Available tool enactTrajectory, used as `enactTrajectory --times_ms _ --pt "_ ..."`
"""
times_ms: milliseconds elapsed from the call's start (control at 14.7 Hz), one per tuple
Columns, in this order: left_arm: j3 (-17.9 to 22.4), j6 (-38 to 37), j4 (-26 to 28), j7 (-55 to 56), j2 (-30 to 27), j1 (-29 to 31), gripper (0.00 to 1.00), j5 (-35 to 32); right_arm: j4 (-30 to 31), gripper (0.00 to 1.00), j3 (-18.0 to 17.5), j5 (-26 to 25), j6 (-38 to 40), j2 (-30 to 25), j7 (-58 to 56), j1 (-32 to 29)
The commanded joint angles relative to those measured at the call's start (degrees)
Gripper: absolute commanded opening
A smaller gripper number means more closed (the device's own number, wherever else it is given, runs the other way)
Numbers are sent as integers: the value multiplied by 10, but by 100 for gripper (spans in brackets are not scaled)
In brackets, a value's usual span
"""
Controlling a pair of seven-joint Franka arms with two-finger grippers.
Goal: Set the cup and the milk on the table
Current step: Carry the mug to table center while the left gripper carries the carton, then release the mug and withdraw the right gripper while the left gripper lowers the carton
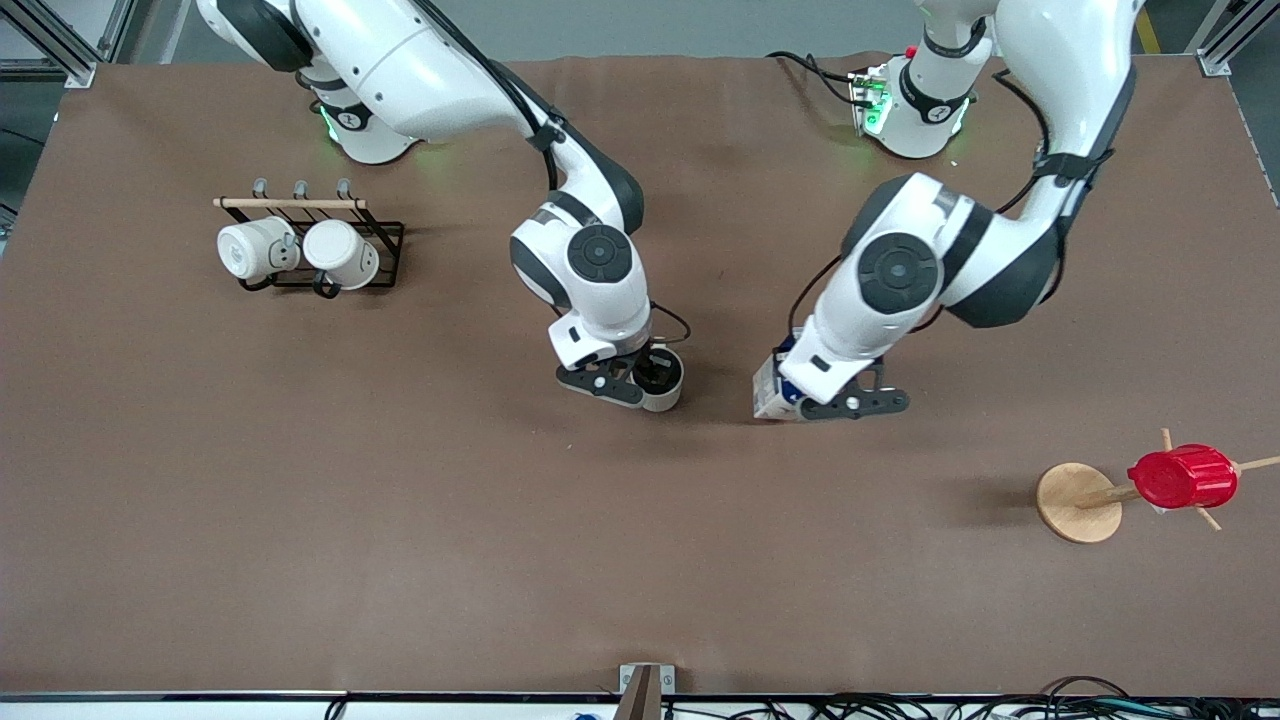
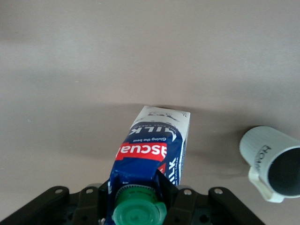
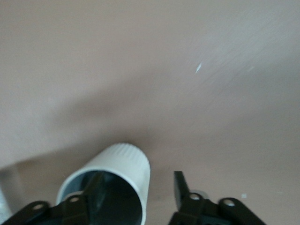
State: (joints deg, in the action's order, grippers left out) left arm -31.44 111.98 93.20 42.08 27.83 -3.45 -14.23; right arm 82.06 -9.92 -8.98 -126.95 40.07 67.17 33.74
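Mid-table (image 1: 300, 560), both arms bent low.

Two white mugs (image 1: 300, 250) on black rack (image 1: 385, 255), red cup (image 1: 1183, 476) on wooden stand (image 1: 1078, 502)

Blue-and-white milk (image 2: 152, 154) with green cap, off-white cup (image 1: 662, 384), brown table (image 1: 400, 500), red ribbed cup (image 1: 1183, 477)

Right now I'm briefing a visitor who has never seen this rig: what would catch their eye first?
The two arms meeting mid-table: the right gripper is open at the cup, with one finger inside its rim, and the left gripper is clamped on the milk, tilted just beside it. Next, the red ribbed cup on a wooden stand at the left arm's end, and two white mugs in a black rack at the right arm's end.
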Motion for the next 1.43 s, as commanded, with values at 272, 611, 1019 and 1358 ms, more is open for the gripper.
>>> enactTrajectory --times_ms 272,611,1019,1358 --pt "-33 -19 -46 41 47 -24 0 -27 19 100 -6 -7 210 -210 -76 -132" --pt "-34 -50 -88 78 87 -53 0 -55 19 100 -10 -2 307 -310 -177 -254" --pt "-33 -52 -95 78 98 -72 0 -71 16 100 -8 26 390 -379 -393 -365" --pt "-32 -51 -95 78 101 -80 1 -73 17 100 67 67 411 -386 -498 -376"
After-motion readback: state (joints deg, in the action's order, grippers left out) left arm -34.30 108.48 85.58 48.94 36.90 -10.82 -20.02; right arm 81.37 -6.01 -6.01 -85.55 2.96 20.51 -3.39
